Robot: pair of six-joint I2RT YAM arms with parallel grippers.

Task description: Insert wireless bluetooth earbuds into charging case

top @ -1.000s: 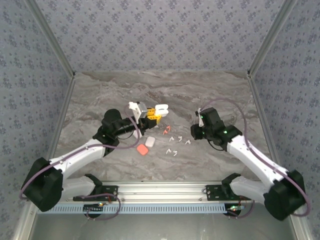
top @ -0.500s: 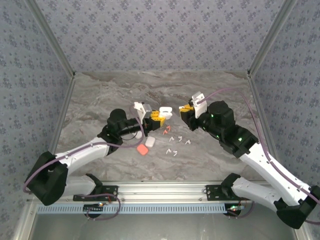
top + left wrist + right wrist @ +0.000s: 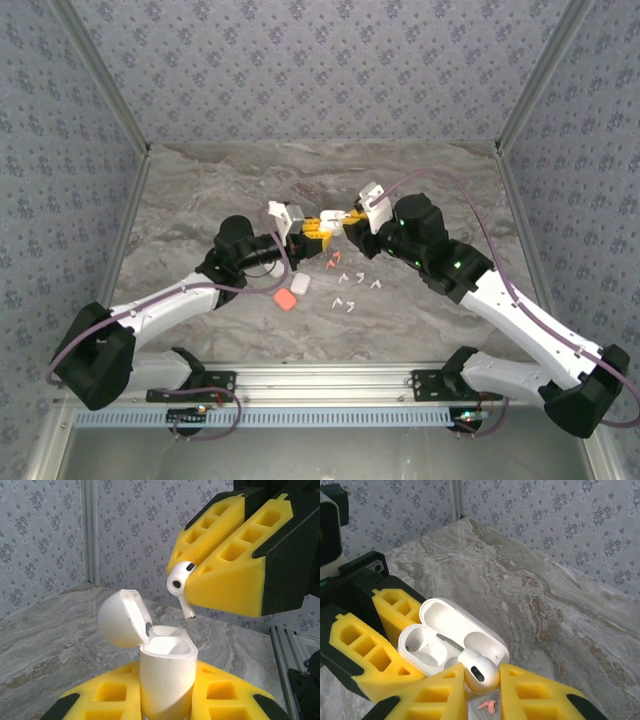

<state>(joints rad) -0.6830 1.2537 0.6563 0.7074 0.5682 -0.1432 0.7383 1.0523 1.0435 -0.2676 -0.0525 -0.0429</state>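
Left fingers (image 3: 112,692) are clamped on the body of a white charging case (image 3: 167,680), its lid hinged open toward 10 o'clock. Right fingers (image 3: 235,575) are clamped on one white earbud (image 3: 179,580), stem down, hanging at about 1 o'clock from the case mouth and not touching it.

Judgement: insertion is not yet made; the one socket plainly seen from the right wrist is empty.

Outstanding: loose earbuds (image 3: 352,282), white and coral, lie on the tabletop (image 3: 200,190) at 6 o'clock of the held case, near a closed white case (image 3: 300,283) and a coral case (image 3: 285,300).
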